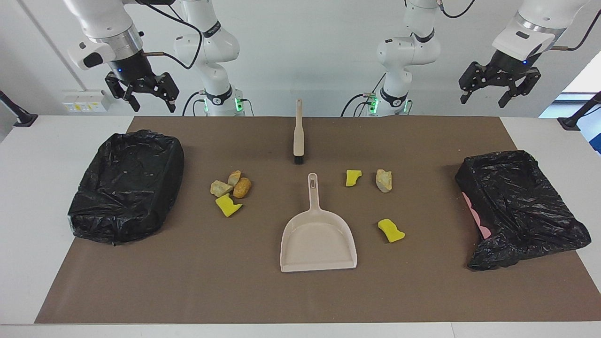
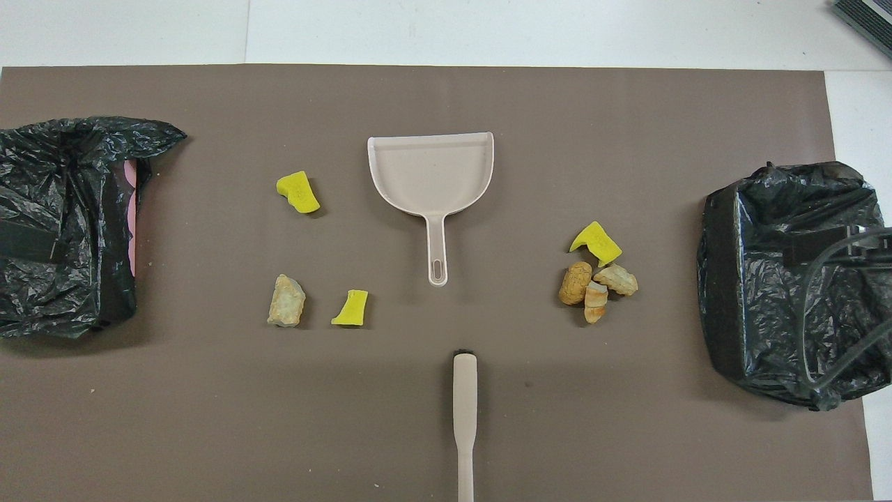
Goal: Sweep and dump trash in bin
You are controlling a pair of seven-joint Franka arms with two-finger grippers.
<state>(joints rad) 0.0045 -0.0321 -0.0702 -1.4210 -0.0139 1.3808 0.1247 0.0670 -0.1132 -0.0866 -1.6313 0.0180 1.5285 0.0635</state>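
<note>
Trash lies on the brown mat in two groups. Three tan and orange-brown lumps and a yellow sponge piece (image 1: pixel 225 203) (image 2: pixel 598 242) cluster toward the right arm's end. Toward the left arm's end lie a small yellow piece (image 1: pixel 353 177) (image 2: pixel 350 308), a tan lump (image 1: pixel 383 180) (image 2: pixel 286 301) and a yellow sponge (image 1: pixel 390 230) (image 2: pixel 297 192). Between the groups sits the beige dustpan (image 1: pixel 318 239) (image 2: pixel 432 171), its handle toward the robots. The beige brush (image 1: pixel 298 136) (image 2: pixel 465 411) lies nearer the robots. My right gripper (image 1: pixel 152 104) and left gripper (image 1: pixel 484 99) hang open, high above the two black-bagged bins, holding nothing.
A bin lined with a black bag (image 1: pixel 127 188) (image 2: pixel 787 279) stands at the right arm's end of the mat. A second black-bagged bin (image 1: pixel 516 206) (image 2: pixel 63 223), with pink showing at its side, stands at the left arm's end. White table borders the mat.
</note>
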